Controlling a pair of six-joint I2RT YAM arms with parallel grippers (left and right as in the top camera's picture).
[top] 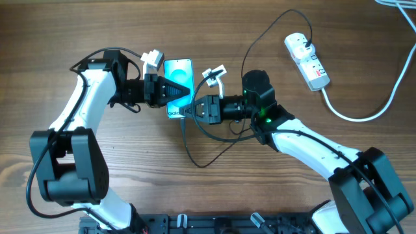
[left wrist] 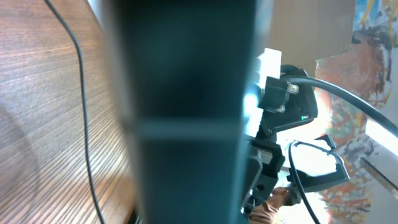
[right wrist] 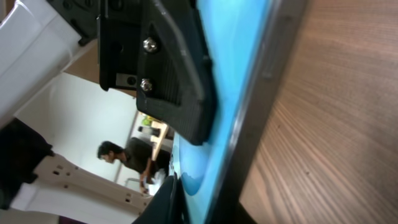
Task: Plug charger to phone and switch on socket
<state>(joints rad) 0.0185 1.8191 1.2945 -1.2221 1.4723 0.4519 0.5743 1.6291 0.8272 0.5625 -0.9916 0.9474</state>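
Observation:
The phone (top: 177,75) shows a teal screen with a white strip at its near end and is held off the table. My left gripper (top: 168,91) is shut on it from the left, and its finger (right wrist: 174,93) lies across the screen (right wrist: 239,74). The phone (left wrist: 186,112) fills the left wrist view as a dark blur. My right gripper (top: 190,109) straddles the phone's near end, with one finger (right wrist: 165,202) against the glass; the other is hidden. The black charger (top: 186,144) loops from that end back to the white socket (top: 307,62). Its tip is hidden.
A thick pale cable (top: 364,117) curves from the socket toward the table's right edge. The charger's slack lies in a loop on the wood between the arms, and a strand (left wrist: 83,112) runs under the right wrist. Black brackets line the front edge.

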